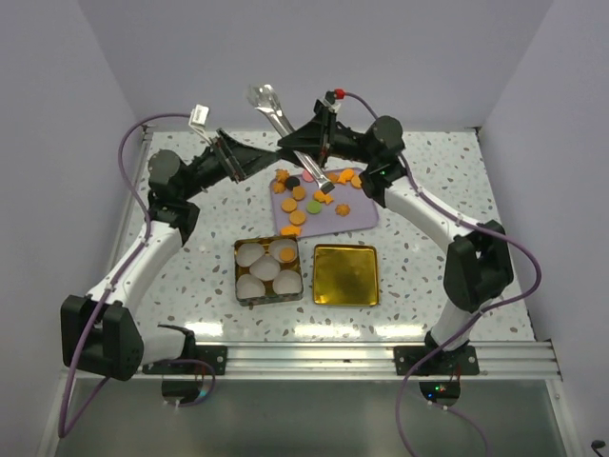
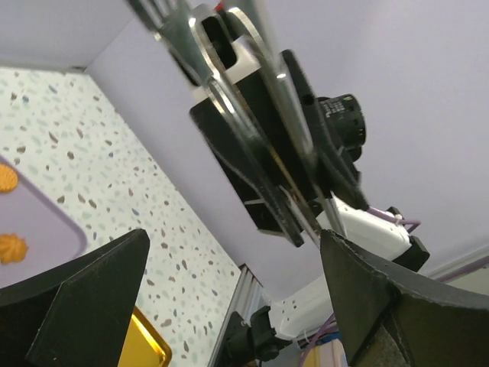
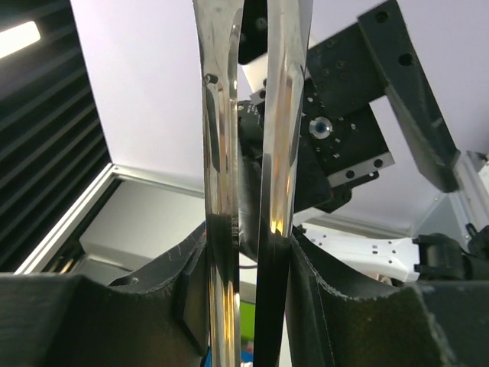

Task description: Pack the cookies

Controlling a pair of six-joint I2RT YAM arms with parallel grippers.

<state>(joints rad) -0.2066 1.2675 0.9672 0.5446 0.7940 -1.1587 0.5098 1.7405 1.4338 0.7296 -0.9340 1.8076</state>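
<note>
The cookies (image 1: 298,217), mostly orange with one black, one green and one pink, lie scattered on a lavender tray (image 1: 362,217). My right gripper (image 1: 311,141) (image 3: 248,241) is shut on a pair of metal tongs (image 1: 285,129) and holds them slanted above the tray. The tongs' dark tips are high above the cookies and touch none. My left gripper (image 1: 269,152) (image 2: 233,237) is open and empty, raised left of the tongs (image 2: 252,115) and facing them. Two orange cookies (image 2: 12,248) show at the left wrist view's edge.
A square tin (image 1: 238,286) holding several white paper cups (image 1: 265,269) stands in front of the tray. Its gold lid (image 1: 344,274) lies to the right of it, and also shows in the left wrist view (image 2: 145,340). White walls enclose the speckled table.
</note>
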